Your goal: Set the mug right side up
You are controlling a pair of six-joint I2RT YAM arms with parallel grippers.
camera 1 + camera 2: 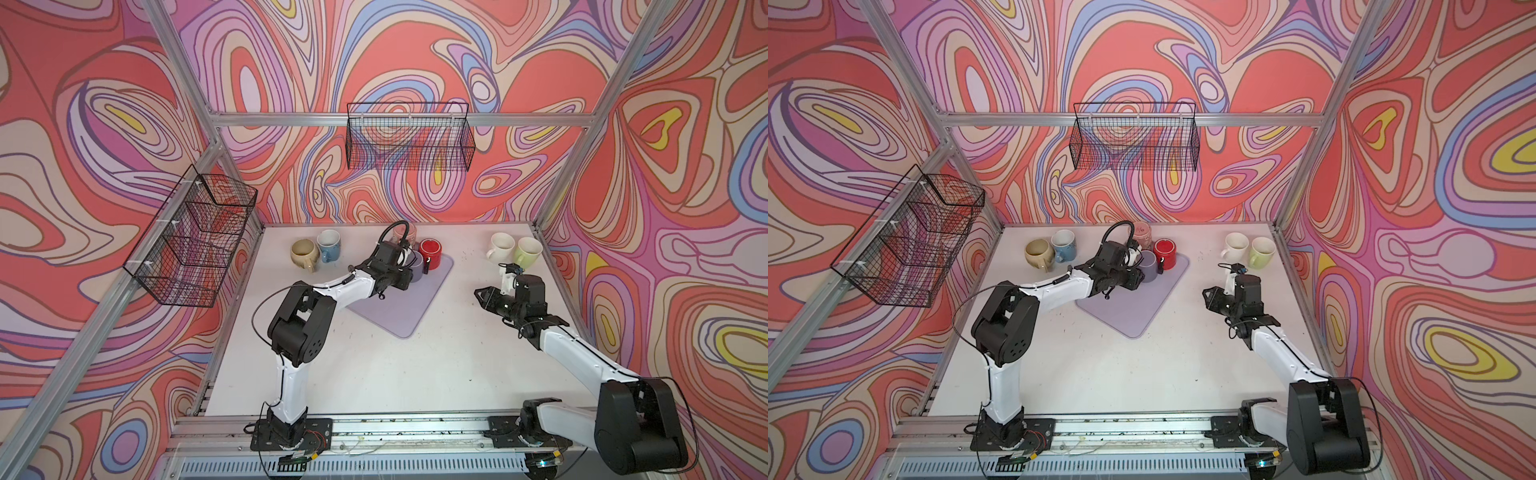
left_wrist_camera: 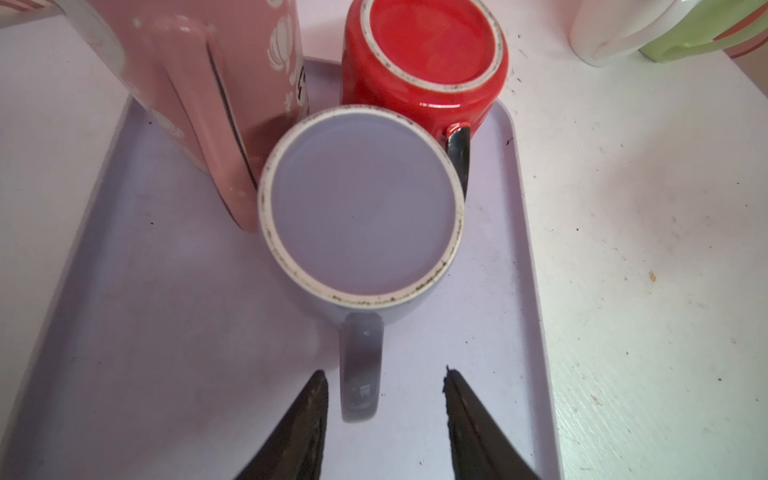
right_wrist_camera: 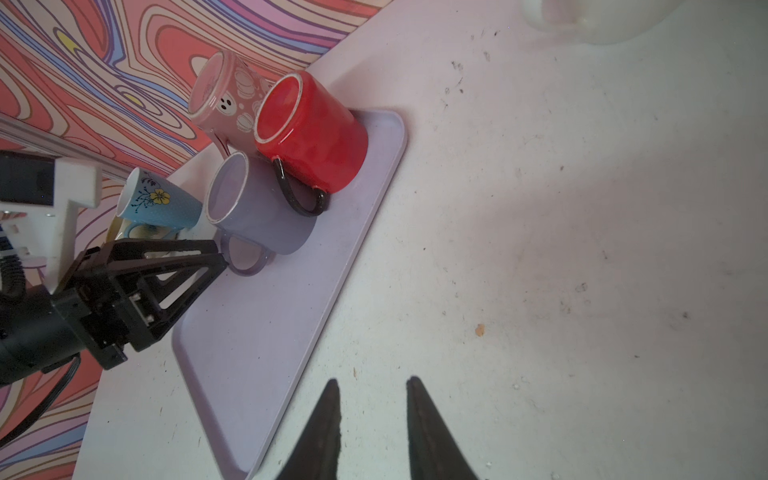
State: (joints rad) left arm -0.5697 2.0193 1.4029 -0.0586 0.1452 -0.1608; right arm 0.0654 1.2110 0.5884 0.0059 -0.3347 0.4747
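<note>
A lilac mug (image 2: pixel 361 199) stands upside down, base up, on a lilac mat (image 2: pixel 166 332); both top views show it (image 1: pixel 415 266) (image 1: pixel 1148 264) just beyond the left arm's wrist. Its handle (image 2: pixel 360 365) points toward my left gripper (image 2: pixel 384 374). That gripper is open, and the handle's end lies between the fingertips, close to one finger, with a visible gap on both sides. In the right wrist view, the left gripper (image 3: pixel 220 255) sits at the mug's handle. My right gripper (image 3: pixel 372 381) hovers open and empty over bare table, right of the mat (image 1: pixel 478 296).
A red mug (image 2: pixel 428 45) and a pink patterned mug (image 2: pixel 216 83) stand upside down, crowded against the lilac mug's far side. Beige (image 1: pixel 303 251) and blue (image 1: pixel 329 243) mugs stand upright at the back left, white (image 1: pixel 500 245) and green (image 1: pixel 528 249) at the back right. Wire baskets (image 1: pixel 409 137) (image 1: pixel 195 237) hang on the walls.
</note>
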